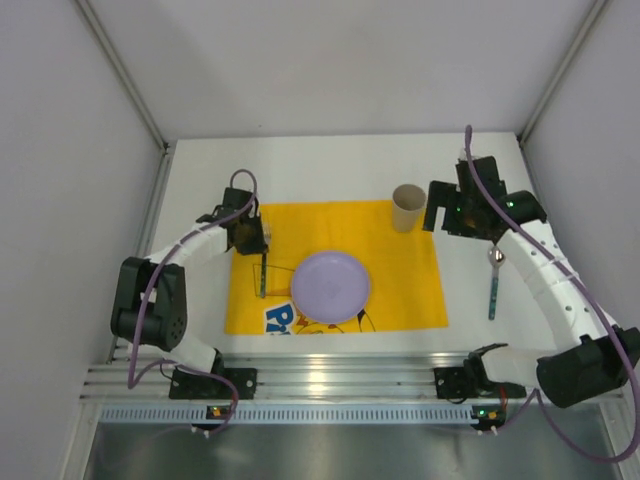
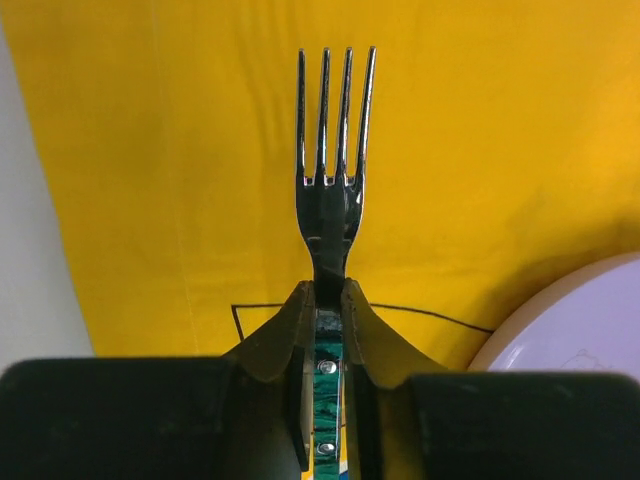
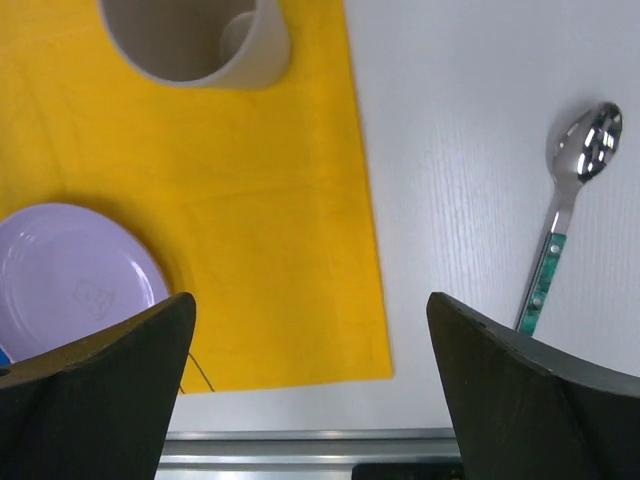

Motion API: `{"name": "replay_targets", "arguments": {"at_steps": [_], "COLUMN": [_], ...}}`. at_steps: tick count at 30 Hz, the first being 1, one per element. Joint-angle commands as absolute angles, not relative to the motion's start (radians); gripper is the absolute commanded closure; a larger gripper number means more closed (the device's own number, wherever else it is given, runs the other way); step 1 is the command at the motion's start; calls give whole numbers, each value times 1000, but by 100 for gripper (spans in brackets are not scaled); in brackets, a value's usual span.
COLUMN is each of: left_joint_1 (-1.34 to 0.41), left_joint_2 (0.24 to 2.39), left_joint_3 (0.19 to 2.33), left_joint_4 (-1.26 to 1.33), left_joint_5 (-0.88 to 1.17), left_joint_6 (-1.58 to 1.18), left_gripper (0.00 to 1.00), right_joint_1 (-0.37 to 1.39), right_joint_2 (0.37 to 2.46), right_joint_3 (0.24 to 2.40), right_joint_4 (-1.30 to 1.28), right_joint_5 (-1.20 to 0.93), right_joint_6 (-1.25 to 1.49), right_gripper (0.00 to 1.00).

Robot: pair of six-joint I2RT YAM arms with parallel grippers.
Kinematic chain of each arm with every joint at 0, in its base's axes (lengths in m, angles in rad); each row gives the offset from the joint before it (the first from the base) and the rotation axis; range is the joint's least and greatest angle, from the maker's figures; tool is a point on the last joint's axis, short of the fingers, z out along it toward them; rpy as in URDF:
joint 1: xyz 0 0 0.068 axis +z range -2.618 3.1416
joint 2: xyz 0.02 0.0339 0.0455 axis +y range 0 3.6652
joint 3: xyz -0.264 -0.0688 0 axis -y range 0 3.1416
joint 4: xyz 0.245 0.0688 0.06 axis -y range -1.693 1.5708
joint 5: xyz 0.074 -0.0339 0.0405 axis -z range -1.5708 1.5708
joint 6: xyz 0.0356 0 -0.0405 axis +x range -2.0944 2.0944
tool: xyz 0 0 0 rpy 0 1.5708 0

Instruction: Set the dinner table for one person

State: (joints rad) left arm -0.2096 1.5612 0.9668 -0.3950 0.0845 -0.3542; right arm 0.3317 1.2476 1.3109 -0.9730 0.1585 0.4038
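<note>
On the white dinner table (image 1: 310,170) lies a yellow mat (image 1: 400,270) with a lilac plate (image 1: 331,285) in its middle and a beige cup (image 1: 407,208) at its far right corner. My left gripper (image 1: 252,243) is shut on a green-handled fork (image 2: 334,160) and holds it over the mat's left part, just left of the plate (image 2: 570,330). My right gripper (image 1: 455,212) is open and empty, above the table right of the cup (image 3: 195,40). A green-handled spoon (image 1: 494,283) lies on the table right of the mat (image 3: 280,200); it also shows in the right wrist view (image 3: 565,210).
A silver aluminium rail (image 1: 330,378) runs along the near edge of the table, with both arm bases bolted to it. Grey walls close in the left, right and far sides.
</note>
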Motion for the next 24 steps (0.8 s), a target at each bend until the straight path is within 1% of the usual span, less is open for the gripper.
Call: {"name": "replay_targets", "arguments": {"at_steps": [1, 2, 3, 5, 6, 7, 8, 9, 13, 18, 20, 24], "left_joint_1": [-235, -236, -238, -238, -239, -239, -239, -239, -239, -239, -239, -239], "left_joint_2": [1563, 1562, 1559, 1557, 1551, 1548, 1543, 1523, 1451, 1372, 1345, 1338], "left_joint_3": [913, 902, 882, 874, 874, 874, 877, 884, 896, 902, 893, 896], "left_joint_4": [-334, -325, -307, -301, -302, -304, -308, -314, -342, -385, -387, -390], "left_joint_5": [63, 64, 67, 69, 75, 78, 80, 86, 91, 110, 124, 144], "left_joint_6": [-397, -399, -399, -402, -402, -403, -406, -407, -394, -368, -364, -356], "left_gripper": [82, 71, 65, 59, 51, 47, 37, 33, 28, 30, 30, 32], "right_joint_1": [220, 204, 195, 172, 135, 118, 100, 65, -46, -193, -227, -239], "right_joint_2": [1186, 1189, 1195, 1209, 1212, 1221, 1230, 1241, 1322, 1410, 1448, 1512], "right_joint_3": [1258, 1255, 1253, 1244, 1236, 1229, 1227, 1224, 1195, 1111, 1074, 1042], "right_joint_4": [-951, -954, -956, -957, -947, -946, -948, -948, -931, -826, -792, -773], "right_joint_5": [95, 95, 100, 92, 86, 78, 81, 81, 43, -40, -34, -5], "right_joint_6": [420, 425, 429, 459, 469, 483, 488, 488, 506, 549, 566, 589], "right_gripper": [0, 0, 0, 0, 0, 0, 0, 0, 0, 0, 0, 0]}}
